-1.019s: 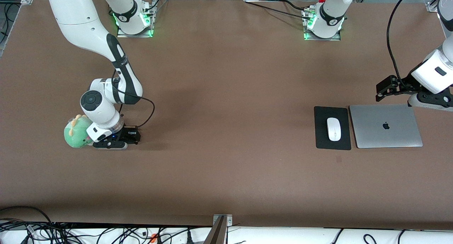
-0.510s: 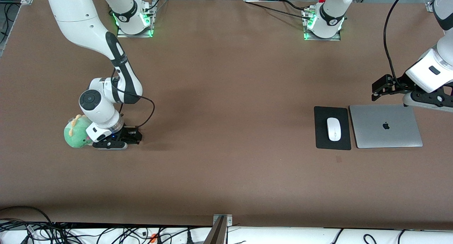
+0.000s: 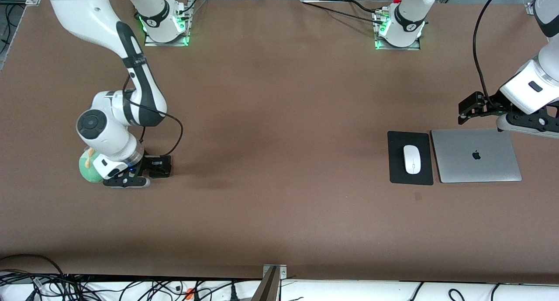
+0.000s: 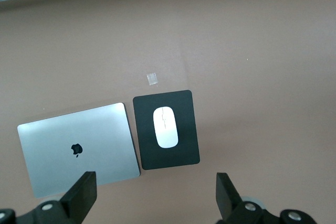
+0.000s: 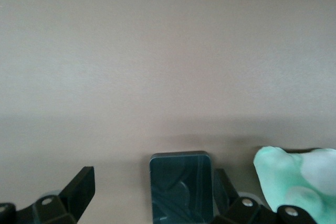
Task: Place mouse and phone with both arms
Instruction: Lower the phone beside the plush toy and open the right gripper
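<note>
Brown table surface (image 3: pixel 279 130) fills the front view, with both arm bases along its top edge. Toward the left arm's end lies a black mouse pad (image 3: pixel 410 158) carrying the white mouse (image 3: pixel 412 159), and just beside the pad, closer to that end, a closed silver laptop (image 3: pixel 476 155). The left gripper (image 3: pixel 466 112) hangs above the table by the laptop's farther edge. Toward the right arm's end, the right gripper (image 3: pixel 131 178) is raised a little above the table beside a green plush toy (image 3: pixel 88 167), which the wrist partly covers; the phone cannot be made out in this view, and neither gripper's finger spacing is clear here. The left wrist view looks down on the mouse (image 4: pixel 166 127) centred on the pad (image 4: pixel 166 129), with the laptop (image 4: pixel 79 148) alongside and a small pale square mark (image 4: pixel 152 78) on the table near the pad's edge; the left gripper (image 4: pixel 157 195) shows its two fingers (image 4: pixel 80 195) spread wide with nothing between them. The right wrist view supplies what the front view hides: the phone (image 5: pixel 181 186), a dark rounded rectangle, lies flat on the table below the spread fingers (image 5: pixel 79 184) of the right gripper (image 5: pixel 152 190), nearer one finger than the other, and whether that finger touches it cannot be told. The green plush toy (image 5: pixel 296 182) sits just beside that gripper.
</note>
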Controlling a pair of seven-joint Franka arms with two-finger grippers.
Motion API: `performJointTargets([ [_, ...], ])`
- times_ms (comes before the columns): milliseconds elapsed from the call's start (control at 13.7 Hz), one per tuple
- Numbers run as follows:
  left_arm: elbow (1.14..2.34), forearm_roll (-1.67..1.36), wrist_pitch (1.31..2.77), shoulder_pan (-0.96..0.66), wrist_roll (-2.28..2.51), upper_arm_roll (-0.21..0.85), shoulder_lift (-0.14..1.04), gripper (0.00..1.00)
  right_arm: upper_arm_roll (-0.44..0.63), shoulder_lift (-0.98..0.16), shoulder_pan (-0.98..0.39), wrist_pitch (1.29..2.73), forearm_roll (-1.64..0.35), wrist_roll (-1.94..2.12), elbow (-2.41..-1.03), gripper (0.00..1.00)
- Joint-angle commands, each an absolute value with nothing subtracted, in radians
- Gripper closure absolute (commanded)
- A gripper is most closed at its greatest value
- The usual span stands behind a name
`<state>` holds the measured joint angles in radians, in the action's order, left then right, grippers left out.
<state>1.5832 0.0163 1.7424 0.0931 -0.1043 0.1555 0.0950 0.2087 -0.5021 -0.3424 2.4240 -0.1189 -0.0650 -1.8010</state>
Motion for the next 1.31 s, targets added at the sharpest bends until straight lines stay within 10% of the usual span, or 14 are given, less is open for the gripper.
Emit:
performJointTargets([
  [0, 1.566, 0.008, 1.723, 0.097, -0.120, 0.158, 0.092, 0.00, 0.201, -0.410, -0.334, 2.286, -0.141, -0.031, -1.776, 0.00],
  [1238, 1.566, 0.011, 1.723, 0.095, -0.120, 0.163, 0.091, 0.00, 0.134, -0.019, -0.241, 1.799, -0.011, -0.023, -1.767, 0.00],
])
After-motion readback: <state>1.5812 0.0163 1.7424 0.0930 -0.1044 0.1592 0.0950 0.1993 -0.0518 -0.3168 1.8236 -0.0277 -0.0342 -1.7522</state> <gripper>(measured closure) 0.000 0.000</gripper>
